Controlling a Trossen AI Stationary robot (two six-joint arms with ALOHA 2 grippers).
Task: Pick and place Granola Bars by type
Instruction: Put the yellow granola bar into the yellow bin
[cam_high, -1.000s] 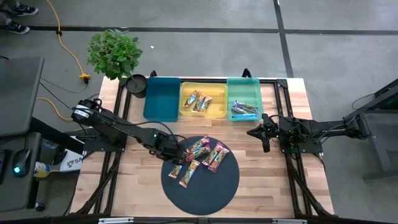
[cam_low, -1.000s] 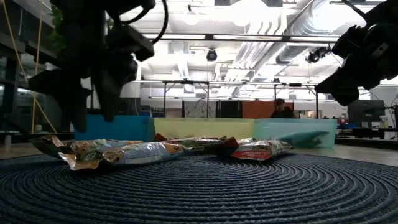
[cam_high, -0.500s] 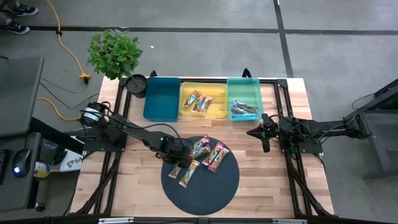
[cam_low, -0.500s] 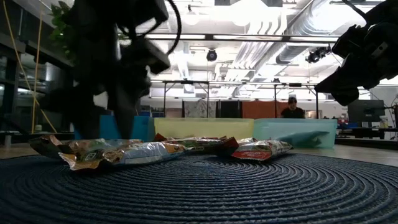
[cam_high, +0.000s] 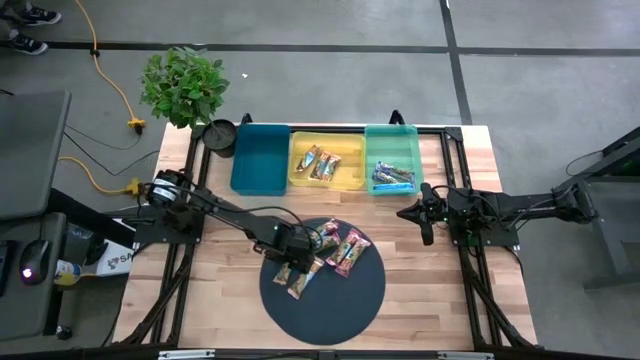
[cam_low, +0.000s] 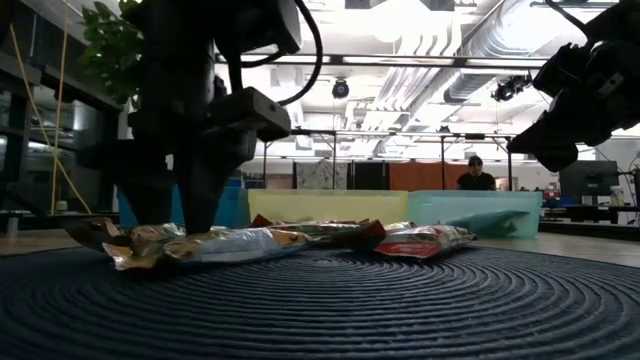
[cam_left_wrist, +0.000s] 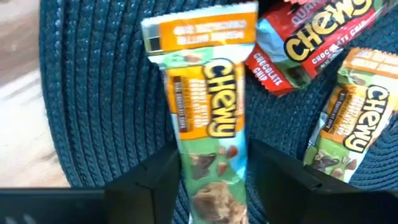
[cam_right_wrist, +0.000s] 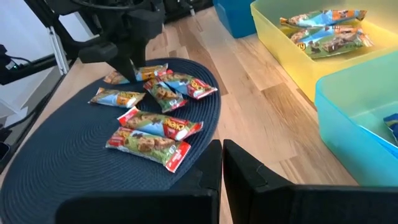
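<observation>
We see the round mat in dark navy, woven in concentric ribbed rings. On it, one bar wears an orange top band over green, with yellow-orange lettering (brown chunks printed lower down). Beside it a red bar with yellow letters, and another orange-and-green one. Behind, the trays: deep teal-blue, translucent yellow, pale aqua. The table is light striped wood; the plant is leafy green. Both arms are black.
</observation>
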